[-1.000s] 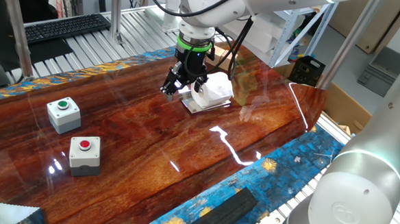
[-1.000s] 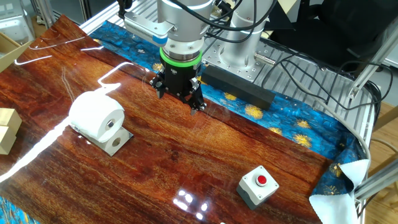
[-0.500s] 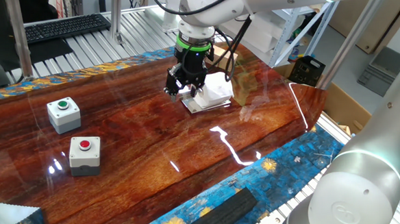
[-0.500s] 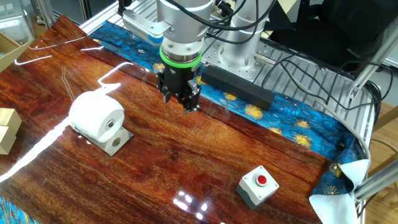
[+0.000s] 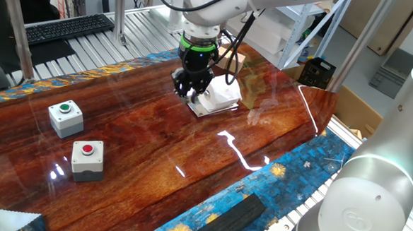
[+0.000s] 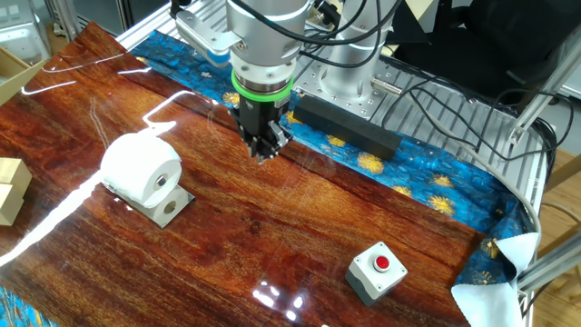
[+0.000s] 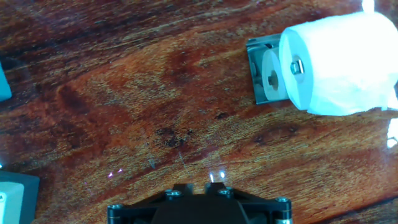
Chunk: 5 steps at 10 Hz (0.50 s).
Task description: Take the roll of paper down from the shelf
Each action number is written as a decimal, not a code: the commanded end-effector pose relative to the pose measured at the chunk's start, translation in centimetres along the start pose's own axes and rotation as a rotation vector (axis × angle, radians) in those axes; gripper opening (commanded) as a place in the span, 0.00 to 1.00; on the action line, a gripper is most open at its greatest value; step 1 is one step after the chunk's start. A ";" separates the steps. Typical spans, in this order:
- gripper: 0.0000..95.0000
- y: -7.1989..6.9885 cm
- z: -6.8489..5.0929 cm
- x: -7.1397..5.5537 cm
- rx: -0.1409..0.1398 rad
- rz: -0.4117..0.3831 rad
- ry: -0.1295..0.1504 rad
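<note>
The white roll of paper [image 5: 221,93] lies on its side on the small silvery shelf plate [image 5: 205,110] at the far side of the wooden table. In the other fixed view the roll [image 6: 136,168] sits left of my gripper [image 6: 263,153], on its plate [image 6: 179,207]. In the hand view the roll [image 7: 339,62] and plate [image 7: 254,70] are at the upper right. My gripper [image 5: 190,93] hovers high above the table, away from the roll and empty. Its fingertips [image 7: 214,184] show close together at the bottom edge.
A white box with a green button [image 5: 65,116] and one with a red button [image 5: 87,157] stand at the left; the red one [image 6: 377,270] is also in the other fixed view. A tan cube [image 6: 9,186] and a black bar [image 6: 349,127] lie at the table's edges.
My fingers have drawn together, so the gripper now looks narrow in both fixed views. It has turned slightly in place. The roll has not moved.
</note>
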<state>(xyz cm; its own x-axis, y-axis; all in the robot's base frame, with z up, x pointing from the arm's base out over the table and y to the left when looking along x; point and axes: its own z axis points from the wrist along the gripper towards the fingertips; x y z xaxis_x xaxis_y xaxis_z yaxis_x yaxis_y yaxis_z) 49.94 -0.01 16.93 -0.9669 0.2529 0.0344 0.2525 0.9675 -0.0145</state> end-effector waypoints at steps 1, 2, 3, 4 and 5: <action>0.00 0.0 0.0 -0.1 0.000 0.009 0.003; 0.00 0.0 0.1 -0.1 0.006 0.050 0.025; 0.00 0.0 0.2 -0.1 0.009 0.086 0.035; 0.00 -0.1 0.3 -0.2 0.004 0.148 0.046; 0.00 -0.2 0.4 -0.3 0.000 0.218 0.053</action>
<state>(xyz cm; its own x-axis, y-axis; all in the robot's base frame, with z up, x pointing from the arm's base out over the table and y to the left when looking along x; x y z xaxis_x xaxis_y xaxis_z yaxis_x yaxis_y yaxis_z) 50.18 -0.27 16.60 -0.9267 0.3687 0.0725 0.3677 0.9295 -0.0272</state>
